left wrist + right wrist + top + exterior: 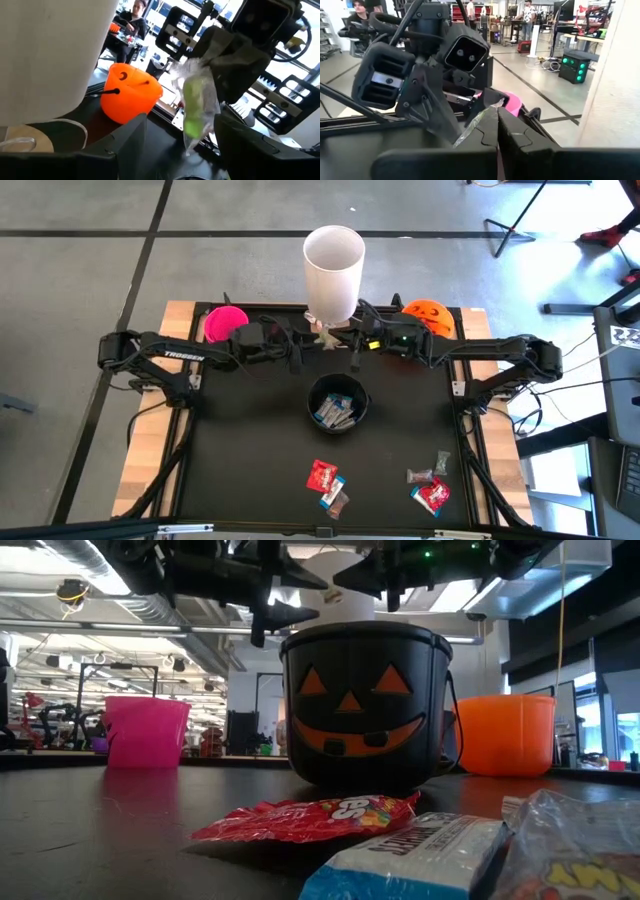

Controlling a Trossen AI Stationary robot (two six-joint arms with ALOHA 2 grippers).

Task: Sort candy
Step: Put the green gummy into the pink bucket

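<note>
My right gripper is shut on a small candy in a clear wrapper with a green filling. It hangs in the air above the table's far middle, beside the tall white cup. My left gripper faces it, open, with a finger on either side of the candy and not touching it. More candy lies on the table near its near edge: a red packet, a blue-and-white bar, a brownish wrapper and a second small group. Several pieces lie in the black pumpkin bucket. My right gripper pinches the candy's clear wrapper between its two shut fingers, which come level from the table's right. In the left wrist view the green body hangs below those fingers, lifted clear of the table.
The pink cup stands at the far left and the orange pumpkin bucket at the far right. The black pumpkin bucket stands at the table's middle, just nearer than both grippers. People are in the room beyond.
</note>
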